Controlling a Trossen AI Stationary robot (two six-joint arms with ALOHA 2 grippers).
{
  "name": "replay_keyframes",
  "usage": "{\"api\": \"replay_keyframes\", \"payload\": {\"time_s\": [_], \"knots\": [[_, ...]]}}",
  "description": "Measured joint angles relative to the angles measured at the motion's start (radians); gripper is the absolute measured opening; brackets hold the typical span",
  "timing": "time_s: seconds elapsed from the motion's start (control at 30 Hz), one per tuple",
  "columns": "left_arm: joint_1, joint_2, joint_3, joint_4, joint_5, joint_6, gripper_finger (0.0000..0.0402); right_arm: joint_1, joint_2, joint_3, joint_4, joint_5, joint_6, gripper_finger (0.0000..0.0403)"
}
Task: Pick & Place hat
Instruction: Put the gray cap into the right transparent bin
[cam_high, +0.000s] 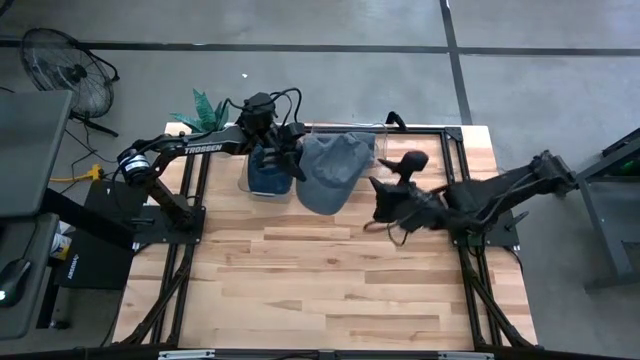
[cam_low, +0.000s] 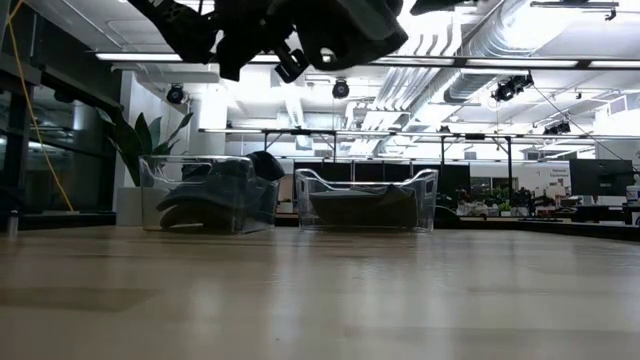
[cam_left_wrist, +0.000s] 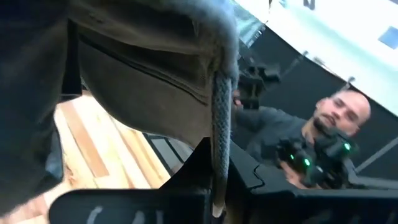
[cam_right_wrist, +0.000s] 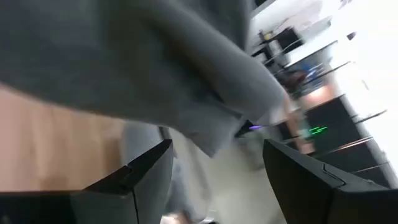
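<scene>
- A grey hat (cam_high: 330, 170) is held aloft at the table's far edge, clamped by the left gripper (cam_high: 285, 152).
- The right gripper (cam_high: 383, 200), fingers spread, waits beside it.
- Release should be delayed until the hat is centred over a clear bin (cam_low: 367, 198), seemingly below.

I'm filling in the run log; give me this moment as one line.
left gripper: shut on grey hat, held above table | right gripper: open, beside hat | two clear bins at far edge

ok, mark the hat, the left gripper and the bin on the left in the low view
grey hat (cam_high: 330, 170), high view, on the middle of its crown.
left gripper (cam_high: 290, 160), high view, at its fingers on the hat's edge.
clear bin (cam_low: 205, 195), low view, on its front wall.
</scene>
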Motion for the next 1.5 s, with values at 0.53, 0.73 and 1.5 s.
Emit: {"api": "replay_keyframes", "payload": {"time_s": [0.53, 0.73, 1.5], "knots": [[-0.001, 0.0, 0.0, 0.002, 0.111, 0.144, 0.0004, -0.366, -0.275, 0.0, 0.04, -0.835, 0.383, 0.0243], [-0.001, 0.016, 0.0, 0.004, 0.112, 0.162, 0.0004, -0.521, -0.233, 0.007, 0.144, -1.082, 0.384, 0.0243], [0.0, 0.024, -0.002, -0.077, 0.106, 0.257, 0.0004, -0.715, 0.065, 0.479, -0.12, -1.392, 0.359, 0.0243]]}}
